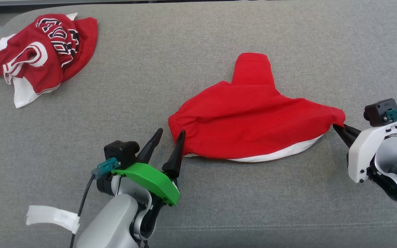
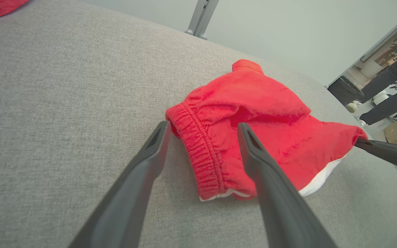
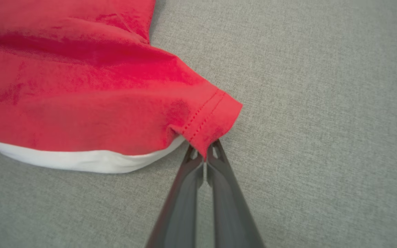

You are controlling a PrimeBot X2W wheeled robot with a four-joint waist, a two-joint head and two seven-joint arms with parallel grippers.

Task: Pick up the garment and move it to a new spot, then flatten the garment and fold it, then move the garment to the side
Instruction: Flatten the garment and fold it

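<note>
The garment (image 1: 41, 51) is the plain red cloth (image 1: 250, 120), still rumpled and unfolded, so flattening, folding, setting aside are being judged undone. Cloth's right corner is being pinched by right gripper (image 1: 338, 127); left gripper (image 1: 171, 131) is being held spread at its waistband.

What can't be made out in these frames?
- Jersey: head view, crumpled; its own folds hide most of the lettering.
- White layer: lies under the red cloth, which covers all but a strip of it.
- Right gripper: right wrist view, the hem covers the fingertips, so the depth of the pinch is unclear.
- Left gripper: open at the waistband; contact with the cloth is unclear.
- Person: left wrist view, cut off by the right edge.
</note>
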